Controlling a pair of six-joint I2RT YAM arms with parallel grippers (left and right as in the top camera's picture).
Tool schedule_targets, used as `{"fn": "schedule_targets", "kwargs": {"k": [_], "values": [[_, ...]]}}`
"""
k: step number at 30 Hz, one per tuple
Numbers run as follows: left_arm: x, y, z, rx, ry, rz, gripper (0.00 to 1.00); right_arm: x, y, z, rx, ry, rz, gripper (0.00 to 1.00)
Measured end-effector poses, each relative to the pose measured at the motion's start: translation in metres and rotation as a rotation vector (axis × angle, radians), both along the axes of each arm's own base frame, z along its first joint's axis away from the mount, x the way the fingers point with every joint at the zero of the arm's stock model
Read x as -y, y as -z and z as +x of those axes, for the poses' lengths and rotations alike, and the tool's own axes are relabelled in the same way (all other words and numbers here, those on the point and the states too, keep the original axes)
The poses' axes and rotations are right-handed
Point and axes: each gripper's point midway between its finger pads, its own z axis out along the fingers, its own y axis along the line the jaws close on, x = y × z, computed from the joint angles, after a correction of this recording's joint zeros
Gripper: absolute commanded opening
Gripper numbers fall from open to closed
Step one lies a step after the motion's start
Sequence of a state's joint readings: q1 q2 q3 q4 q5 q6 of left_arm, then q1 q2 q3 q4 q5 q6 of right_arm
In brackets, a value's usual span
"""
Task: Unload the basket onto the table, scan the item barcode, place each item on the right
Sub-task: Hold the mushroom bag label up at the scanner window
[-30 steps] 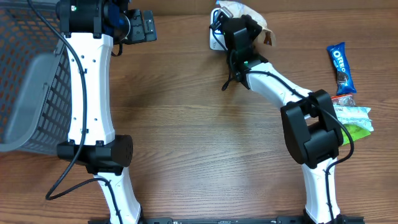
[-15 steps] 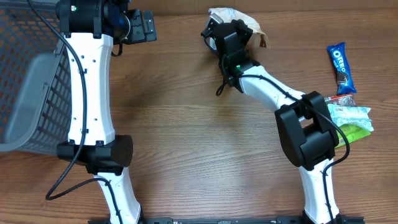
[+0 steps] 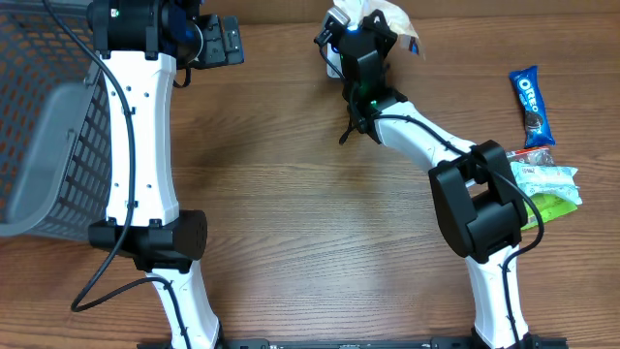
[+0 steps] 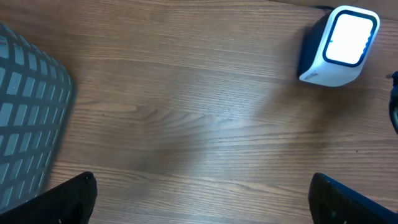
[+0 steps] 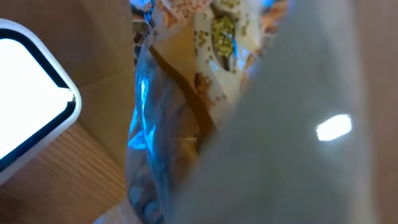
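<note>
Sitting at bench (image 3: 291, 194) left: grey mesh basket (image 3: 44, 126), running off frame, partly hiding behind left arm, contents impossible to tell. Hanging with fingers spread wide, gripping nothing: left claw (image 4: 202, 199). Clamping a crinkly snack packet (image 3: 389, 14) in closed right claw (image 3: 358, 31), at far edge beside lit barcode scanner (image 4: 339, 45). Blurring badly in right wrist view, packet print unreadable. Lying at right: Oreo pack (image 3: 531, 105), green-white pouch (image 3: 554, 184).

A lit white scanner (image 4: 337, 45) stands on wood table (image 4: 186, 112) beside right claw.
</note>
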State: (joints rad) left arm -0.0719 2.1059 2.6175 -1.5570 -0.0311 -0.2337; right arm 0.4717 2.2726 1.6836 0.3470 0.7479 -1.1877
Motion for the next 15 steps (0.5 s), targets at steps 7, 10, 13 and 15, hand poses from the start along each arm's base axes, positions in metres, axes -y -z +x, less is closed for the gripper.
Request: {"fn": "schedule_targets", "kwargs": {"k": [7, 10, 13, 15], "values": [[0.0, 0.0, 0.0, 0.0, 0.0, 0.0, 1.0, 0.0, 0.027, -0.001, -0.078, -0.005, -0.052, 0.04], [0.0, 0.0, 0.0, 0.0, 0.0, 0.0, 1.0, 0.0, 0.029, 0.0, -0.081, -0.008, -0.047, 0.04], [0.0, 0.0, 0.0, 0.0, 0.0, 0.0, 1.0, 0.005, 0.03, 0.002, -0.08, -0.002, -0.042, 0.04], [0.0, 0.0, 0.0, 0.0, 0.0, 0.0, 1.0, 0.011, 0.03, 0.004, -0.079, 0.007, -0.039, 0.04]]}}
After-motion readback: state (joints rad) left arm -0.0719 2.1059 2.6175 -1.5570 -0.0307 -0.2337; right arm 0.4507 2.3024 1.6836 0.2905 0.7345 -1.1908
